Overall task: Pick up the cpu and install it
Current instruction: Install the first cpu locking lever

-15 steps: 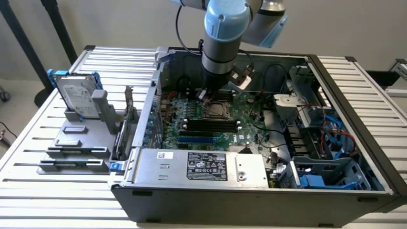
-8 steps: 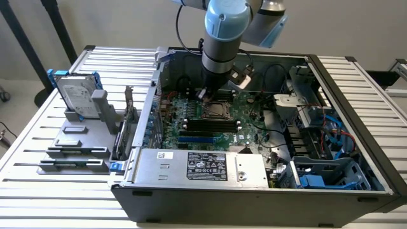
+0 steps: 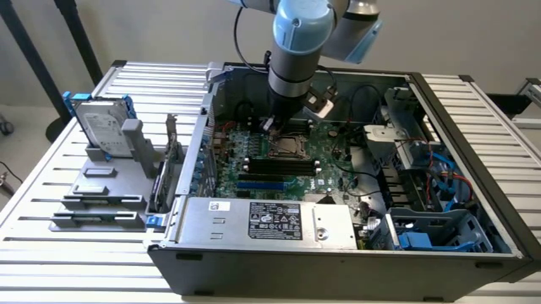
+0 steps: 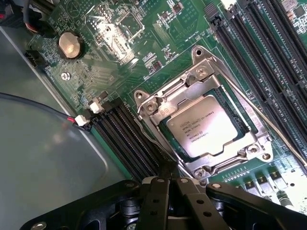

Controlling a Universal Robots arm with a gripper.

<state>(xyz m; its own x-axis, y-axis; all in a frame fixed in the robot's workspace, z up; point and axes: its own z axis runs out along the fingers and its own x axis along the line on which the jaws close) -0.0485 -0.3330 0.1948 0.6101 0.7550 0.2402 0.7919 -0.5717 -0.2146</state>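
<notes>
End effector hovers near one cpu seated in its socket.

The cpu, a flat square chip with a silvery printed top, lay seated in its motherboard socket.

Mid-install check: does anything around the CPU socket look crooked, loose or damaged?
Nothing stands out. The cpu lies flat and square inside the socket frame, its silver top printed with text. The gripper hangs just above the motherboard beside the socket.
</notes>
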